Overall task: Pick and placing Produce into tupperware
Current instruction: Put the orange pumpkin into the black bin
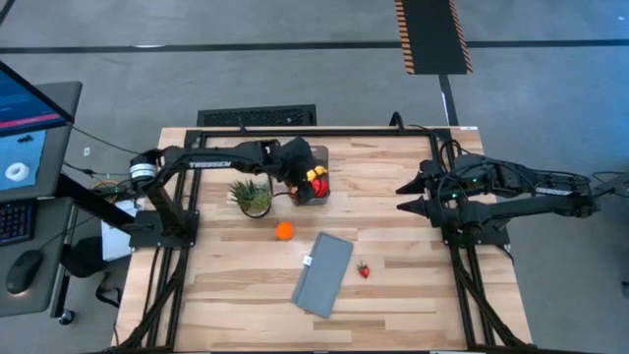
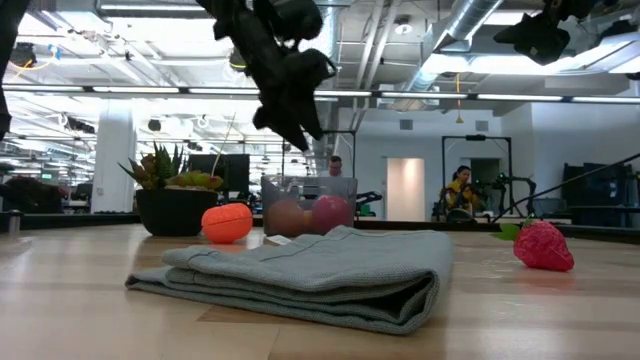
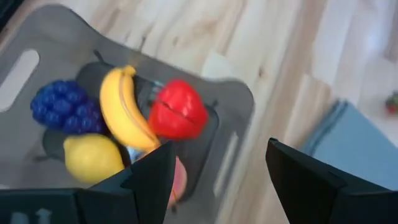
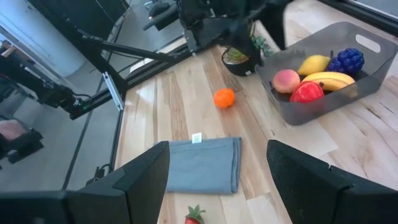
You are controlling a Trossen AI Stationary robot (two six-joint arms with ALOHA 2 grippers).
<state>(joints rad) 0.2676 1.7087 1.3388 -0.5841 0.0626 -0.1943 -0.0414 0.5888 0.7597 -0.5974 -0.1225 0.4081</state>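
A pale wooden worktop (image 1: 393,295) stands on a grey concrete floor, framed by black rails. From above, the tupperware (image 1: 316,183) sits toward the far edge, and it serves as landmark here. The left pincer (image 1: 306,183) hangs directly over it; the potted pineapple plant (image 1: 252,197) stands just beside the tub on the left arm's side. The orange (image 1: 284,231) lies near the tub, toward the front. The folded grey cloth (image 1: 323,274) lies farther forward, and the strawberry (image 1: 364,269) just right of the cloth, well apart from the tub. The right pincer (image 1: 411,195) waits well off to the tub's right.

At worktop height, the tub shows a peach (image 2: 331,212) through its clear wall, with an open workshop behind.

The left wrist view looks down into the tub: grapes (image 3: 61,106), banana (image 3: 124,111), lemon (image 3: 93,157) and a red fruit (image 3: 178,110) lie inside. The pincer's fingers (image 3: 152,177) stand partly apart with nothing between them.

The right wrist view shows its own fingers (image 4: 146,180) spread and holding nothing, tub and orange far ahead.

The step in hand looks like a release over the tub, just made. Orange and strawberry remain out. The next move likely calls for lifting clear of the tub's rim, travelling to the orange, and opening wider to straddle its round body.
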